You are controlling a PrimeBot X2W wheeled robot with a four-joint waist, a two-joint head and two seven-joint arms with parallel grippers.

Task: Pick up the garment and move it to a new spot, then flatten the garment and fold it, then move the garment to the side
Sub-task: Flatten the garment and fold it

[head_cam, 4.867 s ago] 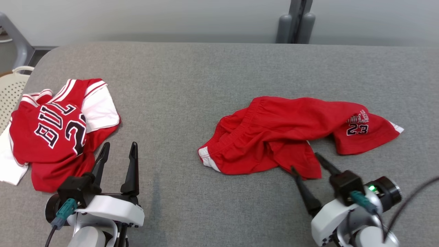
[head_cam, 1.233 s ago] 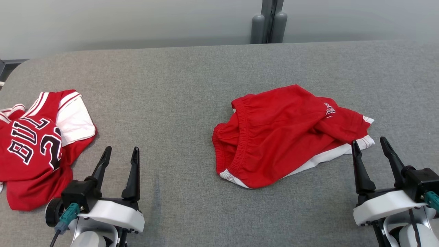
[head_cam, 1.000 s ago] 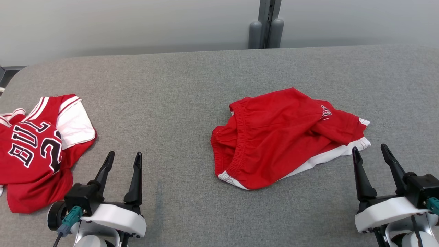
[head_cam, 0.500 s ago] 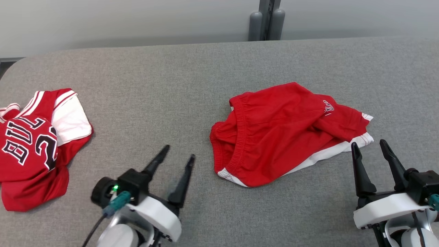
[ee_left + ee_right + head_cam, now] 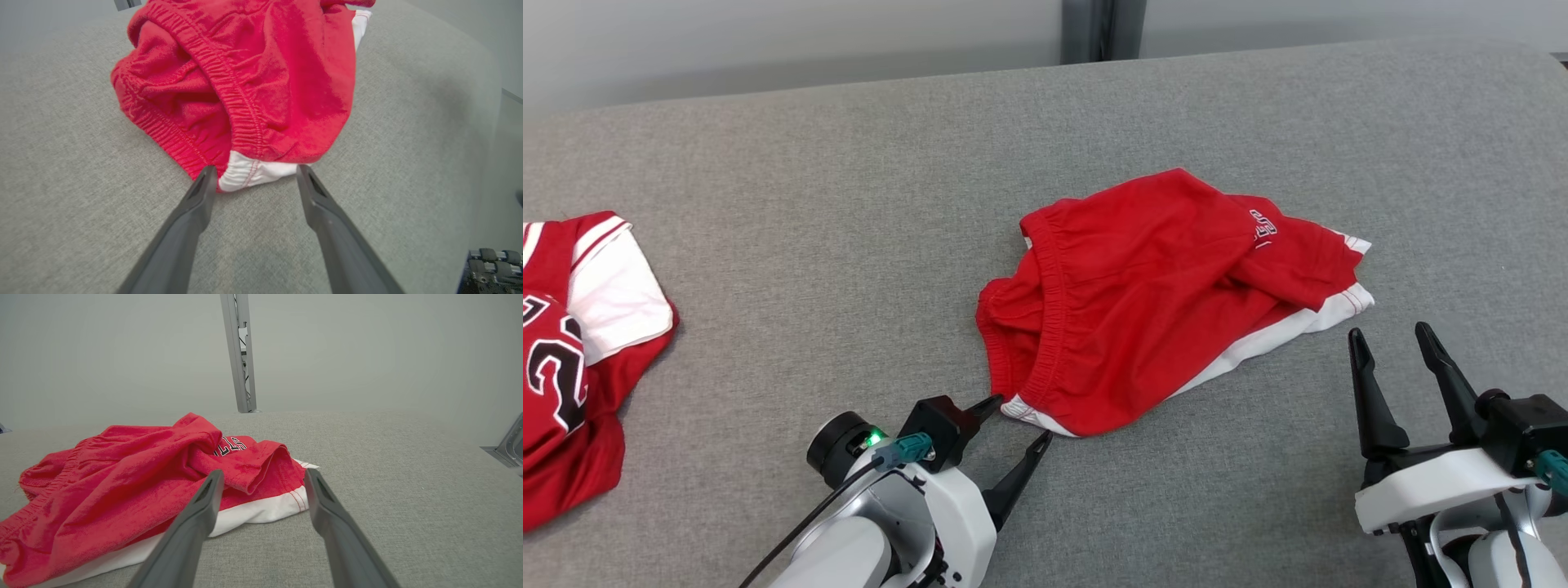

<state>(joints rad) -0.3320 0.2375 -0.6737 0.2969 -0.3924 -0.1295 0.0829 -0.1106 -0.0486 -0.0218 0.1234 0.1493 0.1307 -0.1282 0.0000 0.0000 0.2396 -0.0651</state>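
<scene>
On the grey bench (image 5: pixel 849 204) red shorts (image 5: pixel 1143 286) lie crumpled near the middle, the left gripper (image 5: pixel 1025 416), jaws spread and empty, tips at their white near corner, the right gripper (image 5: pixel 1387 328), jaws likewise spread, just off their white hem.

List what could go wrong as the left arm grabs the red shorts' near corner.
1. The left jaws stand open astride the white corner of the crumpled red fabric shorts, close to the grey cloth tabletop; closing may pinch that cover.
2. The elastic waistband lies doubled there, so only one layer may get caught.
3. The right jaws hang apart from the white hem; a one-sided lift may twist the shorts.
</scene>
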